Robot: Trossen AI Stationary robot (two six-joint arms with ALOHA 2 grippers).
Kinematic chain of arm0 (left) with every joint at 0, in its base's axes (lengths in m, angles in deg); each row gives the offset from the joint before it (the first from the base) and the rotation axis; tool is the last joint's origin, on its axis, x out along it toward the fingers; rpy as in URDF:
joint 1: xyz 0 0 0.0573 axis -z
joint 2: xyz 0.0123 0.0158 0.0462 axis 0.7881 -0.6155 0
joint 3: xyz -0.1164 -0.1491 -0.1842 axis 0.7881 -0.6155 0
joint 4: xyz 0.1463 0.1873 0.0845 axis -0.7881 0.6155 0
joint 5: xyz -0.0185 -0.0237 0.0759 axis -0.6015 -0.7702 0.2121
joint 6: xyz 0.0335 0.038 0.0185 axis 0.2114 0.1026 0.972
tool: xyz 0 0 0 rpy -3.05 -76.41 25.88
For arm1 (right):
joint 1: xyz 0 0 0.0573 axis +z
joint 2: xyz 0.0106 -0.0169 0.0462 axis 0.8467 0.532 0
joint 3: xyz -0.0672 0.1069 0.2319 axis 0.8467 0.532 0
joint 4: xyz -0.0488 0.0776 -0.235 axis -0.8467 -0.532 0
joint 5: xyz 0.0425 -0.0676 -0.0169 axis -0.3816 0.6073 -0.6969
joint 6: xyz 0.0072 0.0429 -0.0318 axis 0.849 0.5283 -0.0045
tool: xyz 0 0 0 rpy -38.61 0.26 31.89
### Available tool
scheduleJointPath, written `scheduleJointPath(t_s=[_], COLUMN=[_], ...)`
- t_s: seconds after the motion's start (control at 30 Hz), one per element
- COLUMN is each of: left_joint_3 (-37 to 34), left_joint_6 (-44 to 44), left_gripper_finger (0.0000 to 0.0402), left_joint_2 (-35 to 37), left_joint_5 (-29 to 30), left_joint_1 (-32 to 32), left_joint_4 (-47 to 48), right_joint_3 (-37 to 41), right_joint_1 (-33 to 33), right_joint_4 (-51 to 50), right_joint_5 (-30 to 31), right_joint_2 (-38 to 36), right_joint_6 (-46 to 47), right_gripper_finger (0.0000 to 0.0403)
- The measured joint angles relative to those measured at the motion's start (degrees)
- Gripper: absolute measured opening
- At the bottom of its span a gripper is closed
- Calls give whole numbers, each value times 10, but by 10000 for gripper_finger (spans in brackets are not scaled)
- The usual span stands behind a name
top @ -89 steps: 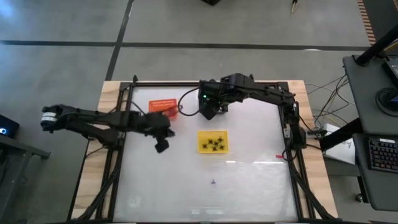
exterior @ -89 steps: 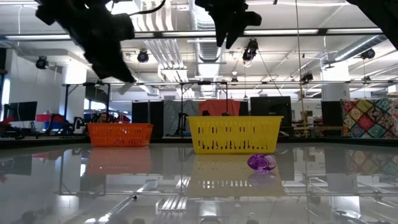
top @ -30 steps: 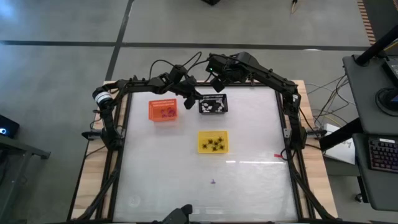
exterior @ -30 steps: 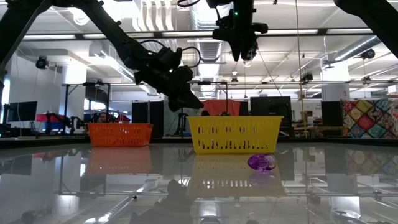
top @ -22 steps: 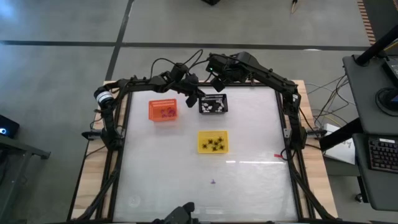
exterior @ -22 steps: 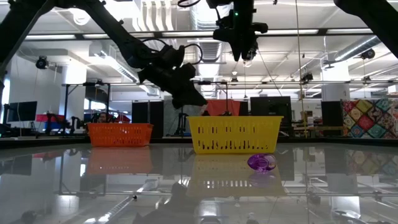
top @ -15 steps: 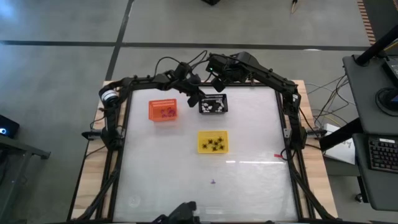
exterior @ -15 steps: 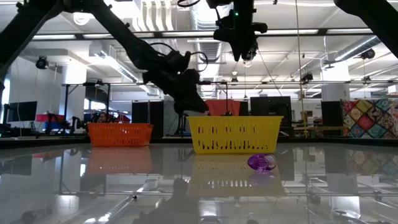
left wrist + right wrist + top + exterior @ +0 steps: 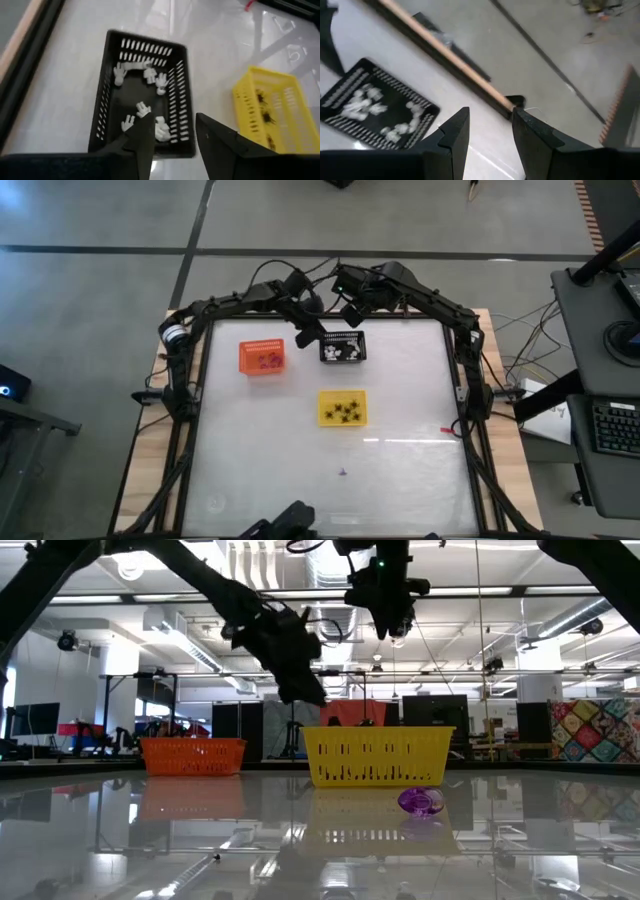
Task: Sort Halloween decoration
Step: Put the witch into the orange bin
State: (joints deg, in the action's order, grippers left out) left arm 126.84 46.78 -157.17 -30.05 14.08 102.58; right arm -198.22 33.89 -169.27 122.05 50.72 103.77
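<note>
A black basket [image 9: 342, 348] at the table's far middle holds several white pieces [image 9: 150, 75]. In front of it a yellow basket [image 9: 342, 408] holds black spider pieces [image 9: 265, 107]. An orange basket [image 9: 262, 357] with small pieces stands to the left. One purple piece [image 9: 420, 802] lies on the table toward the near side [image 9: 341, 473]. My left gripper [image 9: 172, 145] hangs open above the black basket's left end [image 9: 308, 335], with nothing between its fingers. My right gripper [image 9: 490, 135] hangs open and higher, beyond the black basket's far edge [image 9: 352, 310].
A small red thing [image 9: 447, 432] lies at the table's right. A dark frame [image 9: 190, 380] runs along the table's edges. The glossy tabletop [image 9: 400, 490] lies bare between the yellow basket and the near edge, apart from the purple piece.
My left gripper has gone toward the far edge and a little toward the table's right, coming over the black basket's left end. My right gripper has moved toward the far edge, and the baskets have stayed in place.
</note>
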Motion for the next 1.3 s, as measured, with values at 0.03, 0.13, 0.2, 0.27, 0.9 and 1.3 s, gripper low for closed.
scheduleJointPath(t_s=[0.03, 0.13, 0.2, 0.27, 0.9, 1.3], left_joint_3=[1, -5, -13, -16, -149, -240], left_joint_6=[6, 13, 30, 48, 106, 21], left_gripper_finger=[125, 125, 125, 125, 125, 125], left_joint_2=[9, 38, 60, 85, 419, 570], left_joint_5=[0, -1, -1, 0, 58, 101], left_joint_1=[-1, -3, -4, -5, -27, -27], left_joint_4=[10, 44, 79, 117, 254, 217], right_joint_3=[0, 0, 0, 0, 144, 208], right_joint_1=[0, 3, 11, 24, 259, 386], right_joint_4=[0, 0, 0, 0, 10, 79], right_joint_5=[-12, -71, -104, -124, -286, -286], right_joint_2=[-1, -4, -5, -5, -5, -5], right_joint_6=[-3, -11, -9, -6, 181, 435], right_gripper_finger=[139, 139, 139, 139, 139, 139])
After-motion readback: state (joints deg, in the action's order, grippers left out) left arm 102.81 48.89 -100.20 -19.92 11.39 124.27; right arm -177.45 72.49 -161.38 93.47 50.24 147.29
